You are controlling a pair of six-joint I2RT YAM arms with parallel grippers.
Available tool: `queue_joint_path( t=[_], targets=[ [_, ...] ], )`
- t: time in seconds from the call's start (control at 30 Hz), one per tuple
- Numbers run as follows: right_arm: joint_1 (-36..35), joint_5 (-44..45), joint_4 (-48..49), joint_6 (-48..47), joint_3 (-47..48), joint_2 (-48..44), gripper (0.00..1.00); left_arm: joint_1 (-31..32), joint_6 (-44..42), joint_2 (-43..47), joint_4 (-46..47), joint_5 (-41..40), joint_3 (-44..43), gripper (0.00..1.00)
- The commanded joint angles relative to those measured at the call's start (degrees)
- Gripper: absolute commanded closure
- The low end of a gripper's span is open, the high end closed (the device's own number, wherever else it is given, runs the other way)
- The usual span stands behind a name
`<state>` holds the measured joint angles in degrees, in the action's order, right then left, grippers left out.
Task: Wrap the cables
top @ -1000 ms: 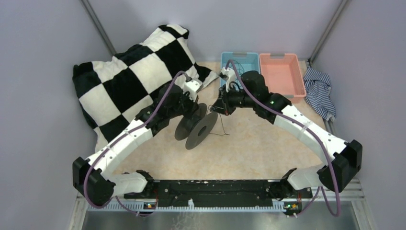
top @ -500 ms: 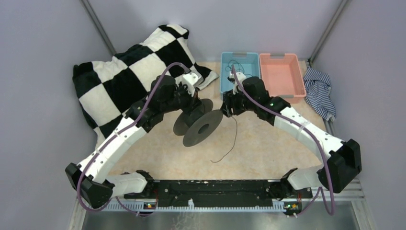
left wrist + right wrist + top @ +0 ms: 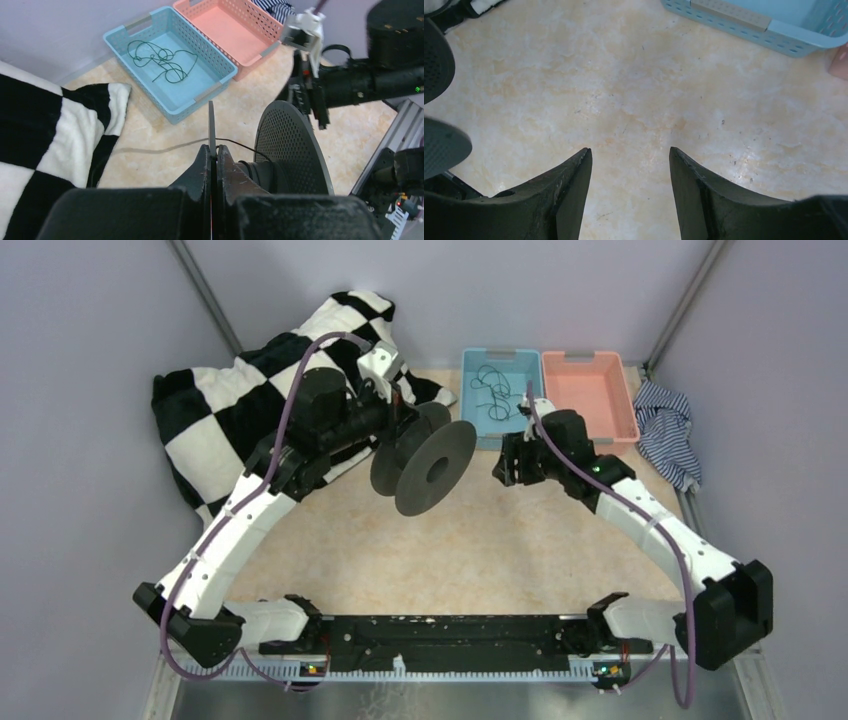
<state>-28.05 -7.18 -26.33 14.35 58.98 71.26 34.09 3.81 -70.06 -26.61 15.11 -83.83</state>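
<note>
Cables (image 3: 490, 395) lie tangled in blue basket (image 3: 500, 353); left tool (image 3: 212, 150) clamps spool (image 3: 432, 468) flange; right tool (image 3: 629, 160) spread, empty

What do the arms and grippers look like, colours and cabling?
Left arm and right arm: white link shells, black joint housings, a purple cord running along each. Left gripper and right gripper: matte black, two tapered fingers. Green light on the right arm.

The left end effector (image 3: 214, 150) was clamped on the rim of the spool (image 3: 292, 145); the right end effector (image 3: 629, 151) hung open and empty.
</note>
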Motion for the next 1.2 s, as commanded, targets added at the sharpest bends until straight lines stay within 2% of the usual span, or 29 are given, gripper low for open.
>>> queue_joint_path(
  t=[0.0, 0.2, 0.3, 0.7, 1.17],
  targets=[
    [0.9, 0.9, 4.9, 0.5, -4.4, -7.4, 0.41, -0.3, 4.2, 0.1, 5.8, -3.7, -5.7, 1.0],
    [0.9, -4.6, 19.3, -1.6, -16.0, -16.8, 0.39, -0.3, 5.5, -1.6, 3.7, -4.6, -13.9, 1.0],
    [0.9, -10.5, 27.3, -2.4, -20.4, -19.1, 0.4, -0.3, 6.5, -2.0, 2.5, -5.2, -16.9, 1.0],
    [0.8, -21.1, 52.4, 10.5, -26.4, -14.6, 0.36, -0.3, 8.4, -2.5, 2.8, -3.1, -22.4, 1.0],
    [-1.1, -23.5, 57.2, 13.2, -22.7, -7.1, 0.33, -0.3, 7.9, -1.1, 3.7, -2.5, -23.0, 1.0]
  ],
)
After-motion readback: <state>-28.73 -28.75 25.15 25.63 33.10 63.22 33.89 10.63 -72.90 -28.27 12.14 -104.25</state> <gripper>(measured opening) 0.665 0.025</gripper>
